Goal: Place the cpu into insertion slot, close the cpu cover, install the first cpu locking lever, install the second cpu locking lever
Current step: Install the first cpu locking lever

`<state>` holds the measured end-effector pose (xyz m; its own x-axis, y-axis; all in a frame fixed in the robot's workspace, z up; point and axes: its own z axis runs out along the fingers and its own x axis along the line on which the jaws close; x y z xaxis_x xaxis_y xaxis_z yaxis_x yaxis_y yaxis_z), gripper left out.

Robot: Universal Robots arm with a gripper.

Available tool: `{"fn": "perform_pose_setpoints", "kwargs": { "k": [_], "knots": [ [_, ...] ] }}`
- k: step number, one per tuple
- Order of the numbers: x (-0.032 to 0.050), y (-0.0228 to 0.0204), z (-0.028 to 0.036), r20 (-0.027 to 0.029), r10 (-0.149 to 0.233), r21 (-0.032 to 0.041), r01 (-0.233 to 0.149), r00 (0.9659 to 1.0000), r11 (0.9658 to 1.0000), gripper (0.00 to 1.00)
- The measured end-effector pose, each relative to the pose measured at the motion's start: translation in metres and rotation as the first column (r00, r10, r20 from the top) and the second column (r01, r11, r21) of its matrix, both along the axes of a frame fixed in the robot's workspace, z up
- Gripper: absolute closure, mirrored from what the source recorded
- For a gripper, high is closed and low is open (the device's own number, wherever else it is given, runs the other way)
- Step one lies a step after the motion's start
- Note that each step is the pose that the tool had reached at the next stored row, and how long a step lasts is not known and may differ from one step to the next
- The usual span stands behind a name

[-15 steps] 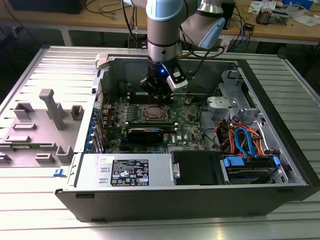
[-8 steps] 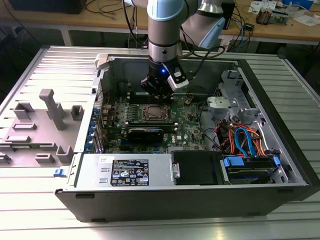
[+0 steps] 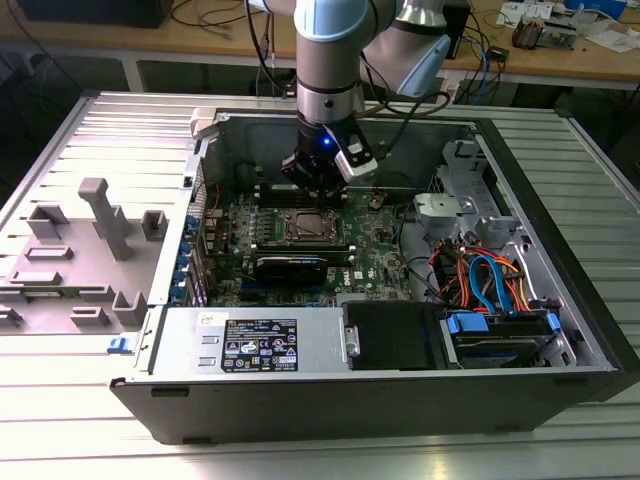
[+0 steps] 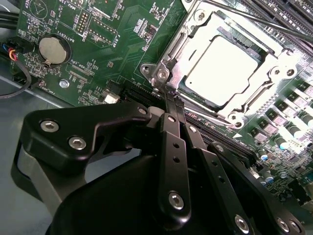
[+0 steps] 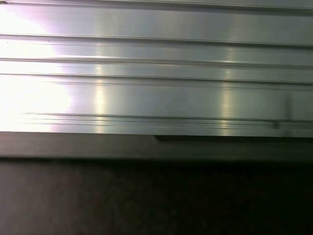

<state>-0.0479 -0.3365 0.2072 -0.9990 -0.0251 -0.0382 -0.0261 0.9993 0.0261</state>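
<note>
A: What does the exterior view give us?

B: An open computer case [image 3: 560, 250] lies on a ribbed metal table [image 3: 80, 420]. The arm [image 3: 328, 60] reaches down into it, and the gripper [image 3: 318, 190] hangs just above the green board [image 3: 380, 250], right behind the slot [image 3: 305, 228]. The slot sits mid-board, with a black card [image 3: 290, 268] in front of it and a bundle of orange and blue cables [image 3: 480, 275] off to the exterior view's right. A grey plastic fixture [image 3: 90, 260] rests on the table at the exterior view's left.

A: And the second wrist view?

B: Much closer. The cpu [image 4: 226, 71] lies flat in the slot [image 4: 274, 49], its bright metal top showing through the window of the cover [image 4: 254, 98], which is down over it. A thin lever [image 4: 254, 22] runs along the far side of the socket. The gripper [image 4: 168, 90] has its fingers [image 4: 173, 147] pressed together, holding nothing, their tips right at the cover's near corner; whether they touch it I cannot tell. A round coin cell [image 4: 51, 49] sits on the board well away.

A: The first wrist view?

B: Bright ribbed metal [image 5: 156, 73], with a dark band [image 5: 156, 196] beside it.
</note>
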Motion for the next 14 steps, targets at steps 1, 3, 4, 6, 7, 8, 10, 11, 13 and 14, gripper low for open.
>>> {"fn": "perform_pose_setpoints", "kwargs": {
  "k": [1, 3, 4, 6, 7, 8, 10, 11, 13, 14],
  "knots": [
    [0.0000, 0.0000, 0.0000, 0.0001, 0.000, 0.0002, 0.000, 1.0000, 1.0000, 0.89],
    [0.0000, 0.0000, 0.0000, 0.0002, 0.000, 0.0002, 0.000, 1.0000, 1.0000, 0.89],
    [0.0000, 0.0000, 0.0000, 0.0001, 0.000, 0.0000, 0.000, 1.0000, 1.0000, 0.89],
    [0.0003, -0.0006, -0.0002, 0.0000, 0.000, -0.0001, 0.000, 1.0000, 1.0000, 0.89],
    [0.0004, -0.0011, -0.0003, 0.0000, 0.000, 0.0000, 0.000, 1.0000, 1.0000, 0.89],
    [0.0006, -0.0023, -0.0004, 0.0000, 0.000, -0.0001, 0.000, 1.0000, 1.0000, 0.89],
    [0.0007, -0.0036, -0.0006, 0.0000, 0.000, 0.0000, 0.000, 1.0000, 1.0000, 0.89],
    [0.0007, -0.0041, -0.0006, 0.0000, 0.000, -0.0002, 0.000, 1.0000, 1.0000, 0.89],
    [0.0007, -0.0048, -0.0010, 0.0002, 0.000, 0.0001, 0.000, 1.0000, 1.0000, 0.89],
    [0.0007, -0.0049, -0.0011, 0.0001, 0.000, 0.0000, 0.000, 1.0000, 1.0000, 0.89]
  ]
}}
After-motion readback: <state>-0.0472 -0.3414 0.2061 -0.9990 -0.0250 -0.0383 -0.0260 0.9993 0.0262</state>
